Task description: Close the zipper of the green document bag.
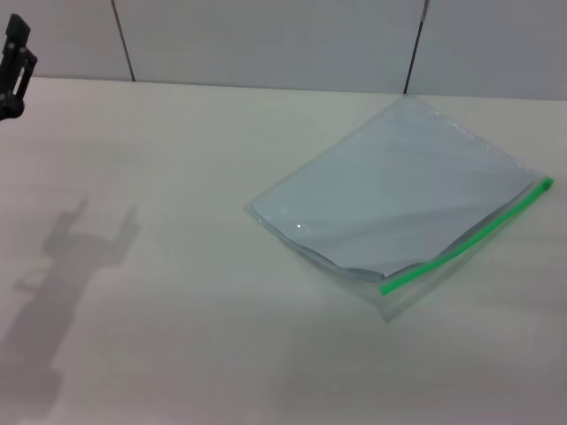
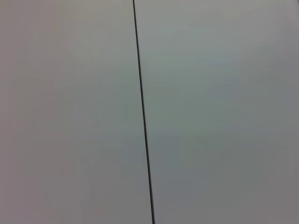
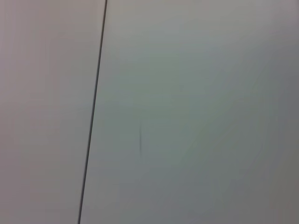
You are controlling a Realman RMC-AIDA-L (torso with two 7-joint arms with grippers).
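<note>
The green document bag (image 1: 399, 199) lies flat on the table's right half, a translucent pale bluish pouch turned at an angle. Its zipper (image 1: 465, 242) is a bright green strip along the long edge nearest the right side. A slightly thicker green end (image 1: 547, 184) sits at the strip's far right tip. Only a black part of my left gripper (image 1: 12, 66) shows, raised at the far left edge of the head view, well away from the bag. Its shadow (image 1: 89, 239) on the table shows two fingers spread apart. My right gripper is out of view.
The pale table (image 1: 177, 336) stretches left of and in front of the bag. A grey panelled wall (image 1: 266, 40) with dark seams stands behind it. Both wrist views show only wall panels with a seam (image 2: 142, 112).
</note>
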